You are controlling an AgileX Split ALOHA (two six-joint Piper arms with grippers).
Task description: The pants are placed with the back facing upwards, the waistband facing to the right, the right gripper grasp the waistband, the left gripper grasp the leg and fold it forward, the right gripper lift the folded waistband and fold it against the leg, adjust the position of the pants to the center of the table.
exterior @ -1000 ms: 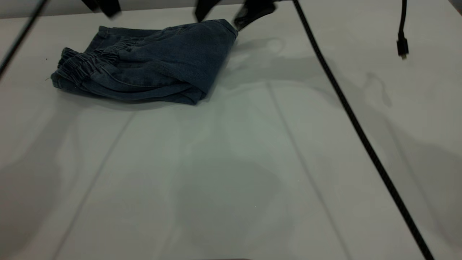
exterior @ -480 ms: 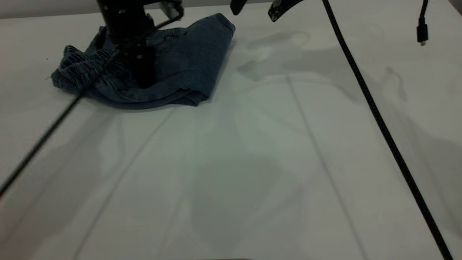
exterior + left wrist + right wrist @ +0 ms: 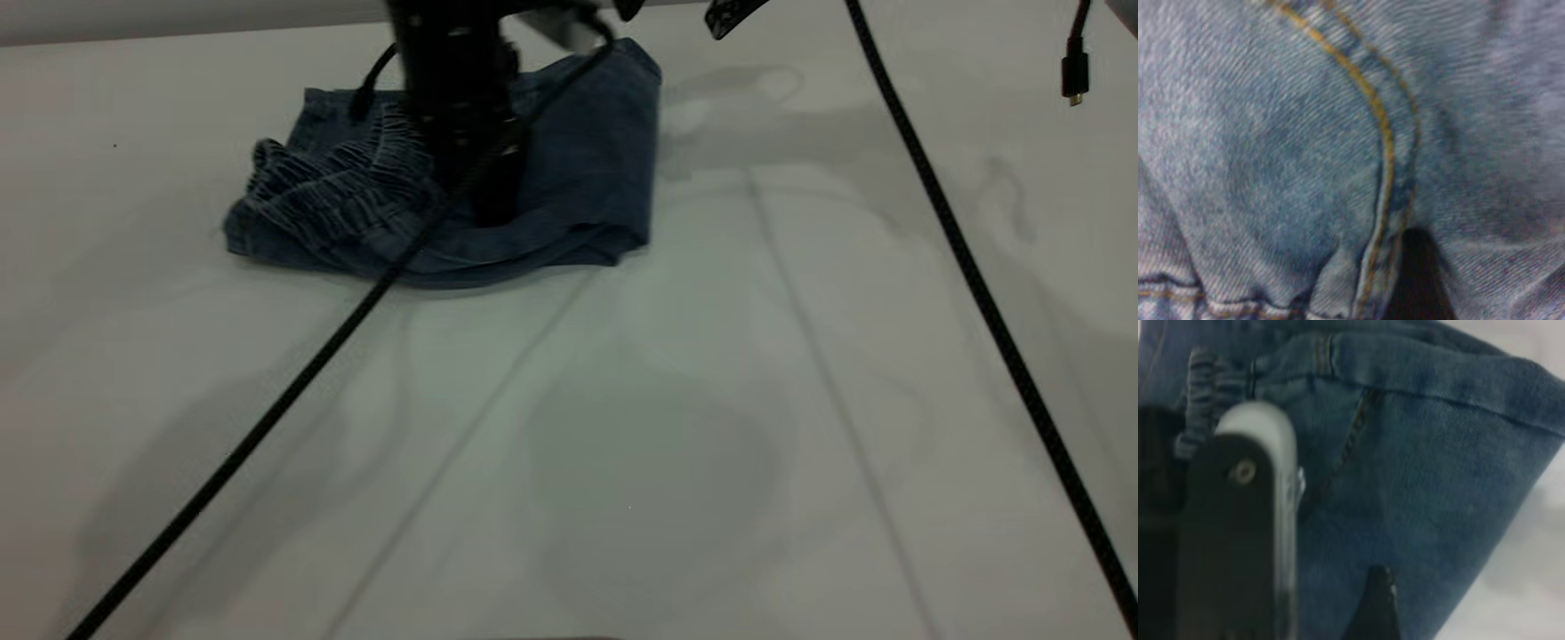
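Near table (image 3: pixel 622 462): white, bare apart from two black braided cables (image 3: pixel 267 418) crossing it.
Folded dark blue denim pants (image 3: pixel 578 178): lay toward the far side, left of centre, elastic waistband (image 3: pixel 329 182) bunched at the left end.
Handling: soft, limp, fairly heavy denim; best pinched through all layers at a folded edge, else likely to slump open.
Left gripper (image 3: pixel 493 191): pressed down onto the bundle's middle; open or closed could not be told.
Right gripper (image 3: pixel 676 13): hovered at the far edge beside the bundle, jaws apart, nothing held.

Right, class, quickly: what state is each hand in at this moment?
Left hand: pressed down on the folded pants; open or closed cannot be told.
Right hand: above the pants' far edge; open, holding nothing.
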